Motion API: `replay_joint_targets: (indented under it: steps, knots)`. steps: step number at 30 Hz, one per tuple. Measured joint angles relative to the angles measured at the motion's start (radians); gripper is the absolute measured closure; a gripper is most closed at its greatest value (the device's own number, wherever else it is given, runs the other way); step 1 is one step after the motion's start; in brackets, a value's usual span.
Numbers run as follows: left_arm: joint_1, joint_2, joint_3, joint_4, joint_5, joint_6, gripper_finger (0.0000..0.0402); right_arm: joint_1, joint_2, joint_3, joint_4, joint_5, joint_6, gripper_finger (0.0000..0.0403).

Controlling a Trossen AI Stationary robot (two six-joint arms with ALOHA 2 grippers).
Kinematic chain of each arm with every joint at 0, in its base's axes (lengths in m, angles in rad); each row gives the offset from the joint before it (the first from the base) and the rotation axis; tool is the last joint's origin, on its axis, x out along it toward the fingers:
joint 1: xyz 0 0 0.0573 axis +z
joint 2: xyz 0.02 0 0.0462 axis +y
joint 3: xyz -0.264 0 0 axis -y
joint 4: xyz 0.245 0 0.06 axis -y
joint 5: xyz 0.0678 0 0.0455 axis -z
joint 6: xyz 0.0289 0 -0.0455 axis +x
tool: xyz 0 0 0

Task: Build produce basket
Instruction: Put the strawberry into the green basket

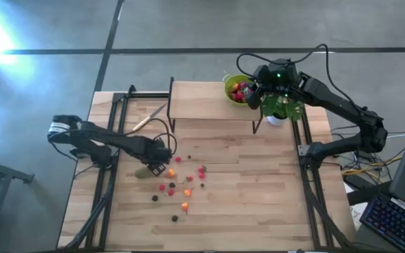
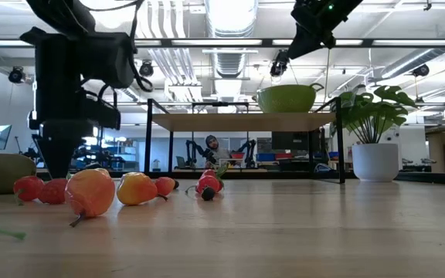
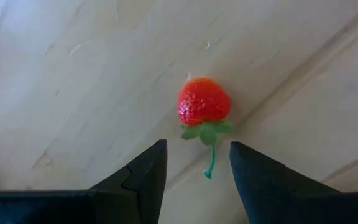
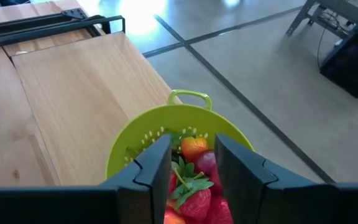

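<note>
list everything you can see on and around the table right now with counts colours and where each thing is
Colander: one, lime green, on the raised wooden shelf, holding red and orange fruit.
Potted plant: one, green leaves, white pot, beside the colander.
Knife: one, yellow handle, left of the shelf.
Kiwi: one, brownish green, by the left pincer.
Small fruits: over a dozen, red, orange, dark, scattered mid-table.
Strawberry: one, red, under the left pincer.
Left pincer: open, low over the table.
Right pincer: open, above the colander.
</note>
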Motion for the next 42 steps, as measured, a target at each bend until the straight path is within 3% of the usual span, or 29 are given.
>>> replay_joint_targets:
  steps: [9,15,23,38,42]
  knots:
    - [0.0,0.052,0.003,0.048,-0.001,0.049,0.0237,0.0,0.0,0.0,-0.01,0.0,0.002,0.027]
    - [0.0,0.042,0.001,0.057,0.009,0.051,0.0298,0.0,0.0,0.0,-0.01,0.0,0.002,0.0271]
    - [0.001,0.041,-0.003,0.048,-0.038,0.049,0.0391,0.0,0.0,0.0,-0.011,0.0,0.002,0.0303]
    - [0.0,0.012,-0.002,0.076,-0.09,0.068,0.0398,0.0,0.0,0.0,-0.065,-0.007,-0.022,0.0357]
    - [0.0,-0.019,-0.002,0.174,-0.137,0.088,0.0398,0.007,0.0,0.0,-0.075,-0.102,-0.045,0.0359]
